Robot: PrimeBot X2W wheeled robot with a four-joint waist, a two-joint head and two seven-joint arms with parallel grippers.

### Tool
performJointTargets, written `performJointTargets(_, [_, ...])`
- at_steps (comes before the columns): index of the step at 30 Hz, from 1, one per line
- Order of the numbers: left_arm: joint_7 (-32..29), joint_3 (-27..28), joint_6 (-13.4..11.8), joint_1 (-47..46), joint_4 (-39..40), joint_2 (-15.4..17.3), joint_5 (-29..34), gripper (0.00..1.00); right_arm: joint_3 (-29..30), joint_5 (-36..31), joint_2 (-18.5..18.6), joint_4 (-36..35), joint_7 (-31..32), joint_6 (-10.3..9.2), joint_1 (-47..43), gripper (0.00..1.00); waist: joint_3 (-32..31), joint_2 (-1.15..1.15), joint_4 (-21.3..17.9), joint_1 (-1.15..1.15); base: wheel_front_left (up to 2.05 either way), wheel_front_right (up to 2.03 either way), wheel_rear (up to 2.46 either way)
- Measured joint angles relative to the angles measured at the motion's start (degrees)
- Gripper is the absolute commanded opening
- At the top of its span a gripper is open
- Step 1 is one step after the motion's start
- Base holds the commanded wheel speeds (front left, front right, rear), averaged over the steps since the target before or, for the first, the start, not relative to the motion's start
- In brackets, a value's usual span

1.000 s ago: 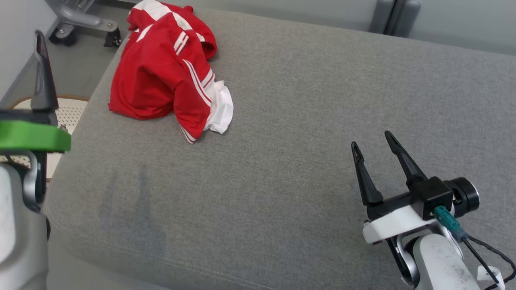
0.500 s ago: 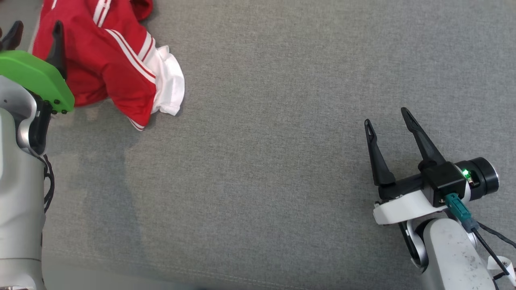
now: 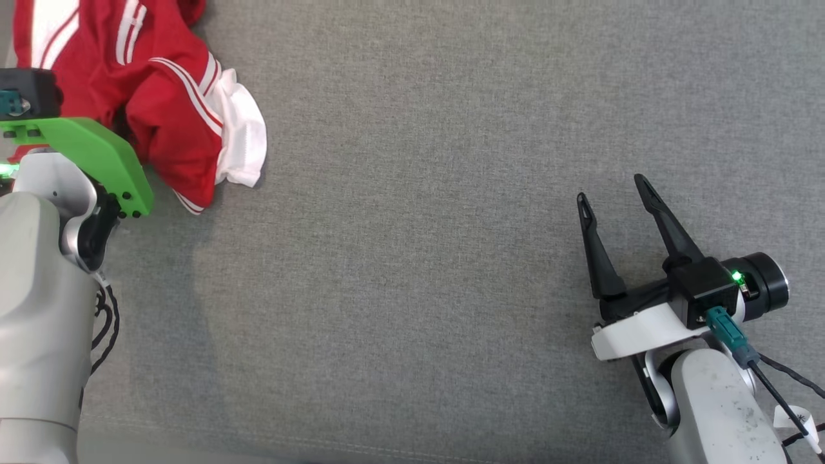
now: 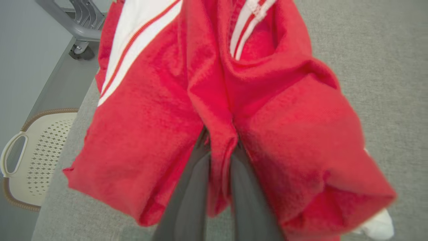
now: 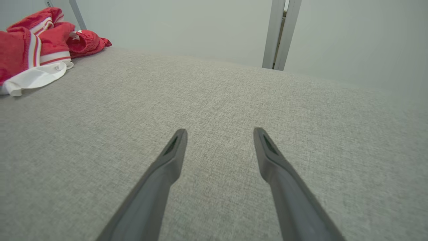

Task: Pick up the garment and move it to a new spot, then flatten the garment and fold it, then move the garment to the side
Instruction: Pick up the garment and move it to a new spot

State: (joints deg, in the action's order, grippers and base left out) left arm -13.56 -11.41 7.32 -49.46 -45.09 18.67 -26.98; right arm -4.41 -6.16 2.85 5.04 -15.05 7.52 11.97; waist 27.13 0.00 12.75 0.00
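In the head view we see the red-and-white garment [image 3: 161, 96] bunched at the far left of the grey cushion [image 3: 419, 258], with the left arm's green wrist plate [image 3: 97, 161] over its near edge. The right gripper [image 3: 611, 188] hovers well apart at the lower right, fingers spread and empty. In the left wrist view the left gripper [image 4: 219, 157] is closed on a narrow ridge of red cloth, its two dark fingers pressed either side of it, and the rest of the garment is heaped around and beyond them. The cushion's edge runs just beside the heap, with a pale perforated basket [image 4: 33, 147] below. In the right wrist view the garment lies at the far upper left, and bare cushion lies under the parted fingers. We judge the hold thin: a single fold may slide out on lifting, and loose cloth dragged near that edge could spill off toward the basket. A crumpled lift could also leave layers tangled, making flattening harder.
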Motion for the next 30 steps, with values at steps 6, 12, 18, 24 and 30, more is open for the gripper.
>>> performJointTargets(6, [1.7,-1.9,0.0,0.7,0.8,3.0,-1.2,0.00,-0.8,1.8,0.0,0.8,0.0,0.00,-0.3,1.00,-3.0,0.00,0.2,0.00,0.00,0.00,0.00])
performJointTargets(12, [2.3,-4.0,0.0,-0.2,4.3,5.9,0.2,0.00,-1.4,4.4,0.0,1.8,0.0,0.00,-1.5,1.00,-7.2,0.00,0.0,0.00,0.00,0.00,0.00])
performJointTargets(18, [0.2,-8.0,0.1,-1.6,12.1,6.6,1.7,0.00,-1.6,7.6,0.0,2.6,0.0,0.00,-3.3,1.00,-12.3,0.00,-1.2,0.00,0.00,0.00,0.00])
performJointTargets(24, [-3.5,-12.4,0.1,-2.8,22.8,5.1,0.6,0.00,-0.9,9.8,0.0,3.0,0.0,0.00,-4.7,1.00,-16.6,0.00,-4.9,0.00,0.00,0.00,0.00])
performJointTargets(30, [-4.9,-14.8,0.0,-3.6,31.5,0.1,-1.8,0.00,0.9,10.6,0.0,2.7,0.0,0.00,-5.0,1.00,-18.8,0.00,-10.6,-0.01,0.00,0.00,0.00])
